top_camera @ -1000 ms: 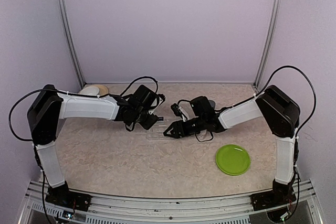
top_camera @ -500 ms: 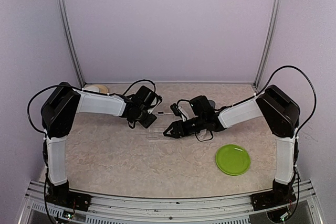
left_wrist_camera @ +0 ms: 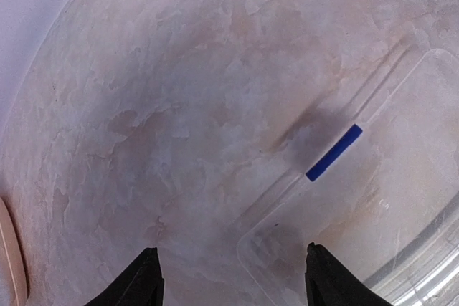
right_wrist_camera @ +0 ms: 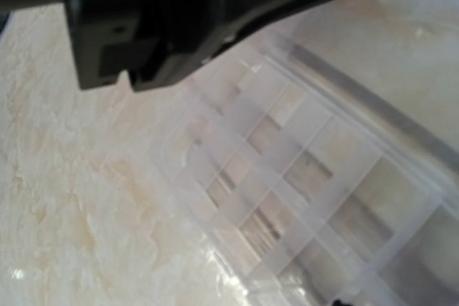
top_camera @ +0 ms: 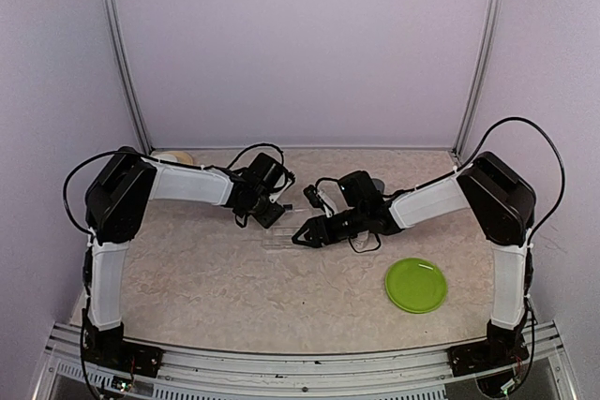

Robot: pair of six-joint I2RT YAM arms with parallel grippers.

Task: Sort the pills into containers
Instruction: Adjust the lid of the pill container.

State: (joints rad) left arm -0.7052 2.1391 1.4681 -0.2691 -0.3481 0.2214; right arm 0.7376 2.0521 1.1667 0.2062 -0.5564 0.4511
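Observation:
The containers are one flat clear box (top_camera: 281, 240) with many compartments, lying mid-table between the arms. In the left wrist view its clear edge (left_wrist_camera: 391, 177) carries a small blue mark (left_wrist_camera: 334, 152). My left gripper (left_wrist_camera: 231, 266) hovers open over the box's corner with nothing between its fingers (left_wrist_camera: 147, 281). From above, the left gripper (top_camera: 274, 213) sits just behind the box. My right gripper (top_camera: 306, 233) is at the box's right end, fingers spread. The right wrist view shows the compartments (right_wrist_camera: 301, 177) close up and blurred. The pills show in no view.
A green plate (top_camera: 415, 285) lies at the front right. A beige round object (top_camera: 172, 159) sits at the back left corner. The left arm's black gripper (right_wrist_camera: 179, 19) fills the top of the right wrist view. Metal rails run along the near edge.
The left arm's elbow has swung right and its gripper has shifted slightly back and right, closer to the box. The right arm and box have not moved.

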